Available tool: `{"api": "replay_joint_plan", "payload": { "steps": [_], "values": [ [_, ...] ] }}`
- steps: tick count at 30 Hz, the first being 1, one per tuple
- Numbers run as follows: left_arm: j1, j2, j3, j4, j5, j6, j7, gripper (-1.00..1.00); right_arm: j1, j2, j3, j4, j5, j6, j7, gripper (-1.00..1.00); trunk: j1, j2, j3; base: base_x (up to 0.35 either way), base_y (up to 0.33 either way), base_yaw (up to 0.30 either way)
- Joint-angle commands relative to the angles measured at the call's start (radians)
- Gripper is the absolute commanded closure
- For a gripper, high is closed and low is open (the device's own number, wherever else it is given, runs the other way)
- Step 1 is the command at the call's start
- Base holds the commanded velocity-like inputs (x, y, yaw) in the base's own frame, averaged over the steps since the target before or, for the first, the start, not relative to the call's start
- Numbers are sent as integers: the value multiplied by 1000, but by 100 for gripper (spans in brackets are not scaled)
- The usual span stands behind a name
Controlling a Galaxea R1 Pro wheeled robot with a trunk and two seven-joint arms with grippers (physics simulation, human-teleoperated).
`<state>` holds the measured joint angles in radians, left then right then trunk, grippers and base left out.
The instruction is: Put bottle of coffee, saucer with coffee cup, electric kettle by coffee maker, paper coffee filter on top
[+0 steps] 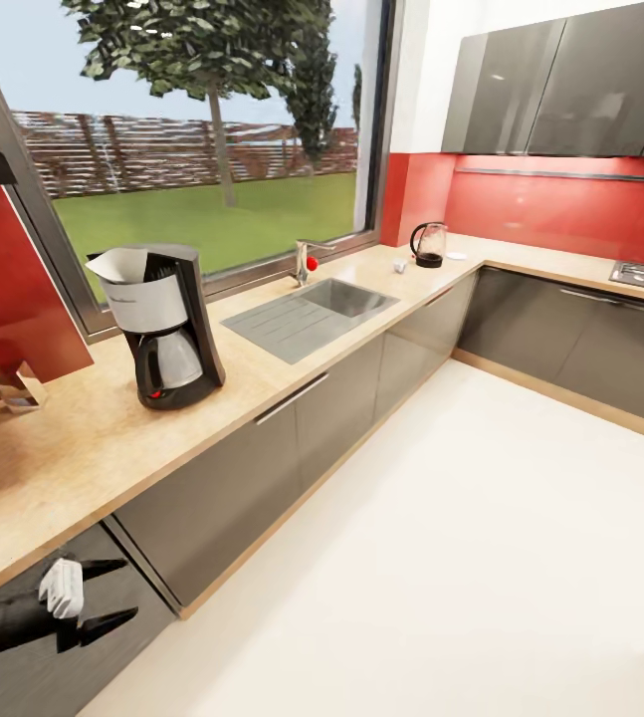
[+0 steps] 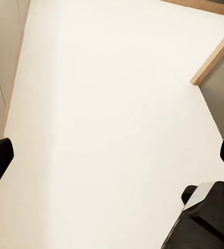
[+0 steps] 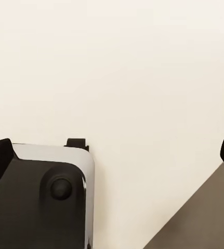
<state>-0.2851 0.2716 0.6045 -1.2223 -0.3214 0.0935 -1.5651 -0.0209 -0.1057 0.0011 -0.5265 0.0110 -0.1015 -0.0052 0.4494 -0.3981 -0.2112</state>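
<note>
A red-backed kitchen holds the long kitchen countertop (image 1: 83, 438), where, left to right, the left gripper (image 1: 98, 596) hangs wide open and empty below its front edge, the coffee maker (image 1: 167, 324) already wears the paper coffee filter (image 1: 120, 264), while the electric kettle (image 1: 428, 244) waits in the far corner, unmoved.

Kitchen countertop (image 1: 83, 448) with coffee maker (image 1: 165, 324) beneath a garden window.
A white paper coffee filter (image 1: 119, 265) sits on the machine; farther along lie a steel sink (image 1: 312, 311) and electric kettle (image 1: 428, 244). The left gripper (image 1: 91, 596) hangs low, fingers apart.
</note>
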Motion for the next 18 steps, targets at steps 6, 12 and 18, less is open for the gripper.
{"api": "replay_joint_plan", "payload": {
  "steps": [6,12,18],
  "values": [
    [30,-24,3,32,-7,-38,-6,-100,-1,0,0,0,0,-3,-1,-100,1,-2,-2,0,0,0],
    [42,-27,27,118,-8,-85,-6,-100,-1,0,0,0,0,-3,0,-100,1,-2,-2,0,0,0],
    [48,-26,121,241,-10,-188,-6,-100,-1,1,1,0,0,-3,1,-100,1,-2,-2,0,0,0]
  ]
}}
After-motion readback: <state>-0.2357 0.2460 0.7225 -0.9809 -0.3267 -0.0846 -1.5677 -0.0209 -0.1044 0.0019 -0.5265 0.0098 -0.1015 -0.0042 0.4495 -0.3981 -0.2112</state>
